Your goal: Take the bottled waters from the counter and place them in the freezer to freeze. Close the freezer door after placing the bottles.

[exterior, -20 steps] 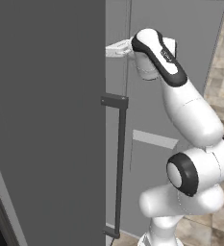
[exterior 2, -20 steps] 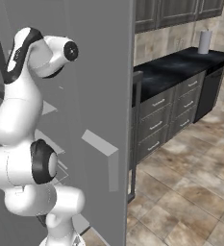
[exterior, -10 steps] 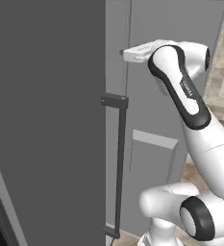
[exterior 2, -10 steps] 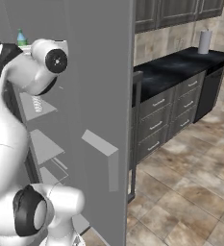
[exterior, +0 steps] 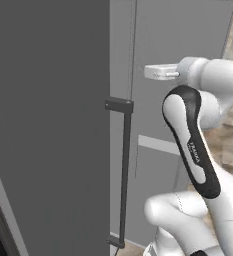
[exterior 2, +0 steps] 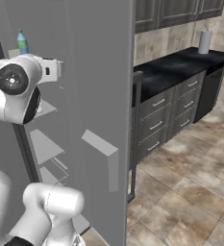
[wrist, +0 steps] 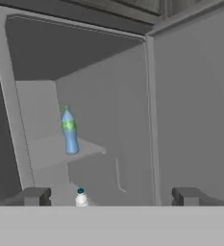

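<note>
While freezer (wrist: 108, 96) door's open, 2 bottles (wrist: 69, 131) stand inside.

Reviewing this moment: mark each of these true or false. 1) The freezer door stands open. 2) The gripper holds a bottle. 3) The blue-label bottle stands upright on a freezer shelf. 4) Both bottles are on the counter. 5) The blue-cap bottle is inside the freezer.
1) The freezer door stands open: true.
2) False: the gripper is open and holds nothing.
3) The blue-label bottle stands upright on a shelf: true.
4) False: neither is on the counter; both are in the freezer.
5) The blue-cap bottle is inside, lower down: true.
</note>
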Robot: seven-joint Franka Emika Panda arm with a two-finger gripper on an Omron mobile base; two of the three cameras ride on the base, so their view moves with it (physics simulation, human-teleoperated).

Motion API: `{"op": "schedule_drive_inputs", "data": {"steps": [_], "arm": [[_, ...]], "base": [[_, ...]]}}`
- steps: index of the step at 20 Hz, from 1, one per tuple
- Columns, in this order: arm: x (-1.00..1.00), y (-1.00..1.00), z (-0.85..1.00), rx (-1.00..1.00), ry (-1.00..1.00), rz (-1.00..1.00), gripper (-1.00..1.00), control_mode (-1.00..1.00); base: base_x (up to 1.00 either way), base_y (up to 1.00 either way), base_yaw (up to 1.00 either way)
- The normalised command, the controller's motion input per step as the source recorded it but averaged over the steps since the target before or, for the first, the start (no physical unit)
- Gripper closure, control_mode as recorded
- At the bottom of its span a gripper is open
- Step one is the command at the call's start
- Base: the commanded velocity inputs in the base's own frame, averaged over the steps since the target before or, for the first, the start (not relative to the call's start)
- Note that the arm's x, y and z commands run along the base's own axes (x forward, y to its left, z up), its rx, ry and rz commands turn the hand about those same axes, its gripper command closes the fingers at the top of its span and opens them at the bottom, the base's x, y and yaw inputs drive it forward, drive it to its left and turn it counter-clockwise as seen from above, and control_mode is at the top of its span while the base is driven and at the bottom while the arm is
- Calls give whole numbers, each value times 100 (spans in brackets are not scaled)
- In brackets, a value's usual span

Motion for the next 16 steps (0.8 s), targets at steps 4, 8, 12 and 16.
{"op": "schedule_drive_inputs", "data": {"steps": [4, 8, 12, 16], "arm": [[-100, -36, -22, -9, 31, -34, -100, -100], [-100, -39, -28, -15, 41, -30, -100, -100], [-79, -55, -44, -20, 55, -24, -100, -100], [-3, -37, -38, 1, 37, -2, -100, -100]], "base": [[0, 0, 0], [0, 0, 0], [0, 0, 0], [0, 0, 0]]}}
